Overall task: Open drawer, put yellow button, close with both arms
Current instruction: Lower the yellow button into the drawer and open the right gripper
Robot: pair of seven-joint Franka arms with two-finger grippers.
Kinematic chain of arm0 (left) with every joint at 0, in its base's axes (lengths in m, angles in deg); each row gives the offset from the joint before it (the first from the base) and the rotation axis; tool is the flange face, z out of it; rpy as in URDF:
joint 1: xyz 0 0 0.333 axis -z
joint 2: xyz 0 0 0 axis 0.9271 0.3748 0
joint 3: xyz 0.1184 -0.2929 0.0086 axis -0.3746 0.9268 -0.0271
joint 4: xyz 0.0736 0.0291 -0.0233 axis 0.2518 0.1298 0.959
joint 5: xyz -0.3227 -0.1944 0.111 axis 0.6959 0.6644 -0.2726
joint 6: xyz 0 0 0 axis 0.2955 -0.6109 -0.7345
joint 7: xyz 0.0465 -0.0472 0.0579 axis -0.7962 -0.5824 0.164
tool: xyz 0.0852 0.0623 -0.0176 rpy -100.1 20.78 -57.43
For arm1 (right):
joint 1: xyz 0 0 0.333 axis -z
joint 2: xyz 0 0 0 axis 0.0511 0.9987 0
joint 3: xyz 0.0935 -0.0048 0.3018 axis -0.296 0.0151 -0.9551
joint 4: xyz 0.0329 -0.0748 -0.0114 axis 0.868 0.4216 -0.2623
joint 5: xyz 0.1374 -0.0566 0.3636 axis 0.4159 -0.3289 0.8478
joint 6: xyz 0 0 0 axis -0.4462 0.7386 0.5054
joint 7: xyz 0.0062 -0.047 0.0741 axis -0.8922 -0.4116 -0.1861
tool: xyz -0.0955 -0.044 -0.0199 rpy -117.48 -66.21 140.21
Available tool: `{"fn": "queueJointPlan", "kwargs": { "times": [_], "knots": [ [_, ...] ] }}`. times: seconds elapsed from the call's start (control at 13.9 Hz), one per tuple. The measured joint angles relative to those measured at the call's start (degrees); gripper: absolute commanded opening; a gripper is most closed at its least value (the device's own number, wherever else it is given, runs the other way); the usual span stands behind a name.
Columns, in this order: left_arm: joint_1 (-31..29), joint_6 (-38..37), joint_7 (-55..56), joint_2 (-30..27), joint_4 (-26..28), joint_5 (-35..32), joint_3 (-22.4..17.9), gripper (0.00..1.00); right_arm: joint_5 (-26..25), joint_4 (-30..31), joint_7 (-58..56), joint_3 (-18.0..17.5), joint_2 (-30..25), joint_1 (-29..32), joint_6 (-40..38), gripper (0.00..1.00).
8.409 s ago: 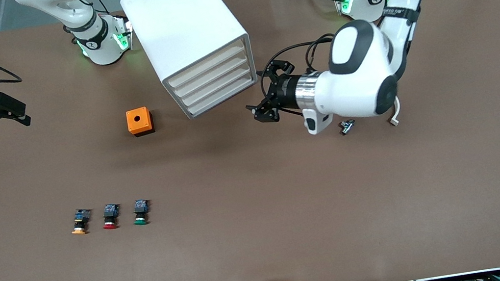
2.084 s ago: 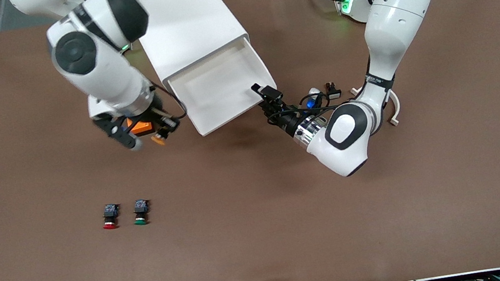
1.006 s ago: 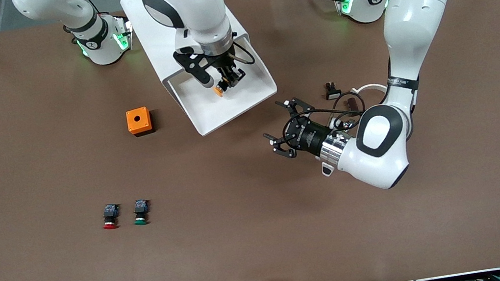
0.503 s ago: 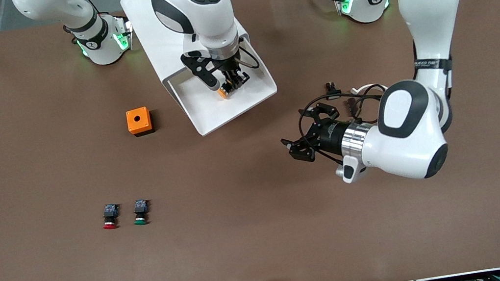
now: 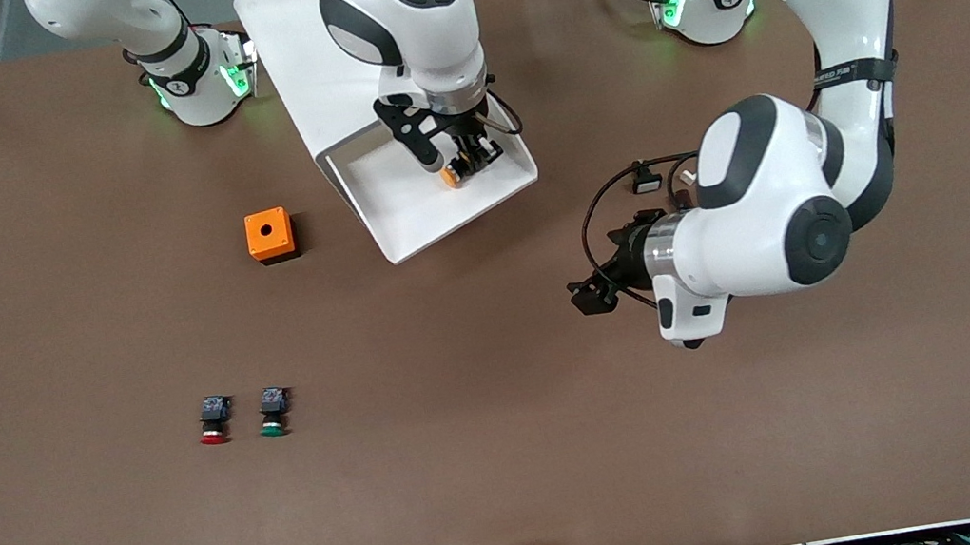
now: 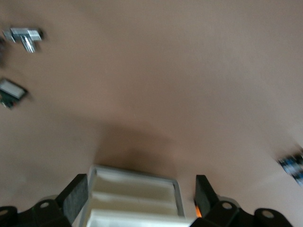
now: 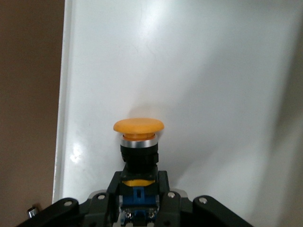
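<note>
The white cabinet stands near the right arm's base. Its uppermost drawer is pulled out toward the front camera. My right gripper is shut on the yellow button and holds it just above the drawer's floor. In the right wrist view the yellow button points its cap away from the right gripper, over the drawer's white floor. My left gripper is open and empty over bare table, off the drawer. The left wrist view shows its fingers wide apart, with the cabinet far off between them.
An orange cube box sits beside the drawer toward the right arm's end. A red button and a green button lie nearer the front camera. A small black part lies by the left arm's forearm.
The left gripper drew away from the drawer's front and its wrist turned. The right gripper picked the yellow button up from the table and carried it toward the left arm's end, over the drawer.
</note>
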Motion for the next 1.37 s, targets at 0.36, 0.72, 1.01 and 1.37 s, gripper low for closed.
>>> {"fn": "queueJointPlan", "kwargs": {
  "times": [0.36,0.72,1.01,1.37],
  "knots": [
    [5.9,5.9,0.0,0.0,0.8,-16.5,0.1,1.0,-0.1,-1.7,-0.1,0.2,1.2,-0.5,-0.8,1.0],
    [7.4,6.1,-0.1,0.0,1.8,-19.4,0.1,1.0,-0.4,-7.5,-14.8,1.8,1.1,3.9,-11.4,1.0],
    [7.6,6.1,-0.6,0.0,2.4,-19.7,0.5,1.0,-0.3,-11.4,-35.6,2.3,-1.2,13.7,-19.6,1.0],
    [10.2,6.1,-0.6,0.0,3.7,-19.8,0.9,1.0,-0.2,-11.7,-66.1,2.5,-5.5,29.1,-27.6,1.0]
  ]
}}
